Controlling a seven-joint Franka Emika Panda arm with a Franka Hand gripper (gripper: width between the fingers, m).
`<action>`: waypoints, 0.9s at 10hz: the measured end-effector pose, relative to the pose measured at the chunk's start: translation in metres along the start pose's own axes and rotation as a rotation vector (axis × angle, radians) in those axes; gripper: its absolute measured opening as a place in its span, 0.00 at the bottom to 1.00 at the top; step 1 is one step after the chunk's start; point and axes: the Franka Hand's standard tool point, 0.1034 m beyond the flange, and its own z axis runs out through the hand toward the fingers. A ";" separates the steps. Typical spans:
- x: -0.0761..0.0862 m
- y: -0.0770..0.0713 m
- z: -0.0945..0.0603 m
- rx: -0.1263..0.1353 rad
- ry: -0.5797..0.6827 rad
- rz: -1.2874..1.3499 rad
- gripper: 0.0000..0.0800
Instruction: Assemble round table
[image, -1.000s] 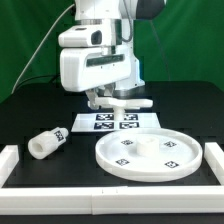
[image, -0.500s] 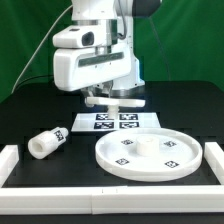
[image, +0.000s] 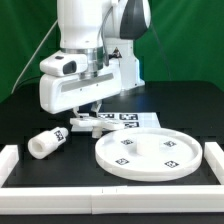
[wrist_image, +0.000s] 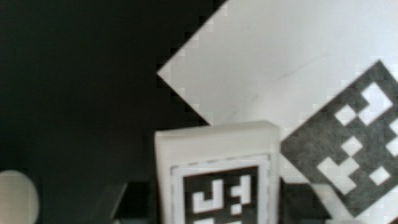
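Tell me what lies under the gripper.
Under the gripper are the white tagged cross-shaped part it holds, one end of the marker board and black table. Whatever lies beneath the part is covered.

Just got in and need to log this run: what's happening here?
The Panda arm's two-finger gripper hangs low by the marker board, toward the short thick white plastic leg lying on its side. The large rimmed white round disc lies flat, apart from it. Nothing is joined yet; the gripper holds a white tagged cross-shaped part.
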 end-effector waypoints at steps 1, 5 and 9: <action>-0.001 0.000 0.000 0.000 0.000 -0.004 0.37; -0.001 0.000 0.001 0.000 0.000 -0.003 0.65; 0.004 -0.003 -0.012 -0.001 0.004 0.002 0.81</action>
